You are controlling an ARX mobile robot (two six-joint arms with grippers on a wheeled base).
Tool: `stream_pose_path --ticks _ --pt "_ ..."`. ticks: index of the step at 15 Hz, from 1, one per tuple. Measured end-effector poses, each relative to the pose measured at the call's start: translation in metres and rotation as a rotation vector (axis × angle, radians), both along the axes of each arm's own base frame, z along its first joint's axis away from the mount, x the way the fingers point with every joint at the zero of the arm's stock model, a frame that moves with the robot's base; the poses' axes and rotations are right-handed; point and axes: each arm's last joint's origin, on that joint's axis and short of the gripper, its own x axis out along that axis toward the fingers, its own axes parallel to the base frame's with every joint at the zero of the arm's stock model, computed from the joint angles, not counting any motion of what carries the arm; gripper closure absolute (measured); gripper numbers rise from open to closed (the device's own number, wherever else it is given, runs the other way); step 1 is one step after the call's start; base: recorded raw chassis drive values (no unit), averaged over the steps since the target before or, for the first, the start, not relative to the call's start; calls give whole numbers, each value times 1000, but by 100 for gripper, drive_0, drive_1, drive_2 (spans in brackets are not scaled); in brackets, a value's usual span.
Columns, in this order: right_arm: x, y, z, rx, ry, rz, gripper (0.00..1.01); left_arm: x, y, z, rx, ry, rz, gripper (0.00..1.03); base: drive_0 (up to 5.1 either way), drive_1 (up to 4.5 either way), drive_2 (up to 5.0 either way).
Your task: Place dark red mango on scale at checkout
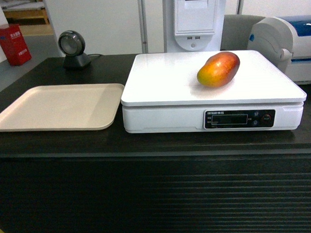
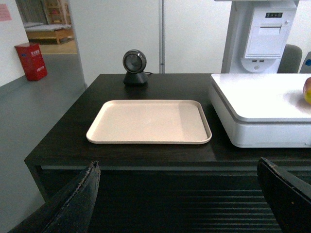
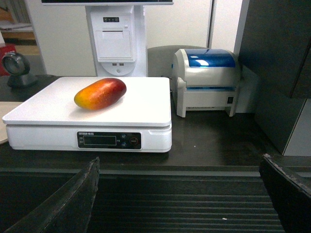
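We see the dark red mango [image 1: 218, 69] lying on its side on the flat white platform of the scale [image 1: 164, 80], toward the right and far part of that platform, its red end pointing far-right and its orange-yellow end nearer to us. It rests wholly on the platform, clear of every edge, so its full weight should bear on the scale; we judge the task's placement done.

The scale sits on the dark checkout worktop [image 1: 69, 143], its display strip [image 1: 239, 118] facing the near edge where a reading can be taken. Just to its left lies a flat beige tray [image 1: 57, 107], its right corner close against the scale's side; whether they touch we cannot tell. Nothing is on it. Far left on the worktop stands a small round barcode scanner [image 1: 74, 48]. Beyond the scale's right end sits a white label printer with a blue lid [image 3: 209, 80], and a white receipt terminal [image 3: 115, 41] rises behind the scale.

Our left pincer [image 2: 182, 204] hangs back off the near edge of the worktop, facing the tray, its two dark fingers spread wide with nothing between them. Our right pincer [image 3: 182, 201] likewise sits back from the worktop in front of the scale, gaping wide and empty, well apart from the mango. Both held off like this leave the scale undisturbed for weighing.
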Motion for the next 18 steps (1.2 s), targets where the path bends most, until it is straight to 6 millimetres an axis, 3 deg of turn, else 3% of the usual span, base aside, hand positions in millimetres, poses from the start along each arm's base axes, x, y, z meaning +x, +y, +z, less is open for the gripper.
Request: stream_pose_path --ticks 18 --pt "0 0 0 0 -3 0 3 0 0 0 1 -3 0 5 0 0 0"
